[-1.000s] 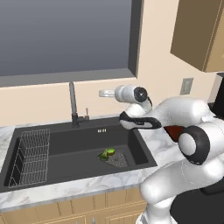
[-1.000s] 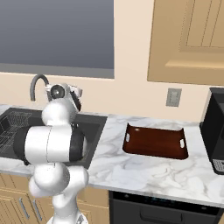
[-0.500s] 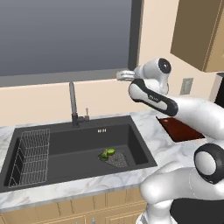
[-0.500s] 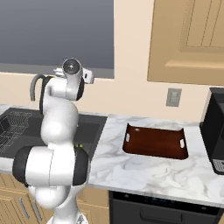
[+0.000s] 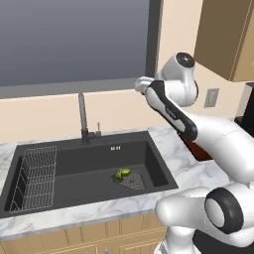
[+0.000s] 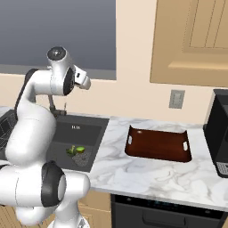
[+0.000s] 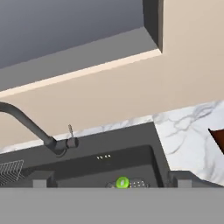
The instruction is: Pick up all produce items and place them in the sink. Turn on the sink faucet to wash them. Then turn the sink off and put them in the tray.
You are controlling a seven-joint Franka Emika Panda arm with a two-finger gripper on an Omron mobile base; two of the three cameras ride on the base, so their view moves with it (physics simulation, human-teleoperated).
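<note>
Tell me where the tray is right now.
The tray sits on the marble counter to the right of the sink in the right base view, below the wall outlet.

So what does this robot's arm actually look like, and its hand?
The arm is made of glossy white, rounded tube-like shells, joined by dark grey round caps and dark seams at the joints. No loose cables show. The gripper ends in two small dark grey, blocky finger tips, plain and unmarked.

You can read no text, label, brand or number on anything in these views.
</note>
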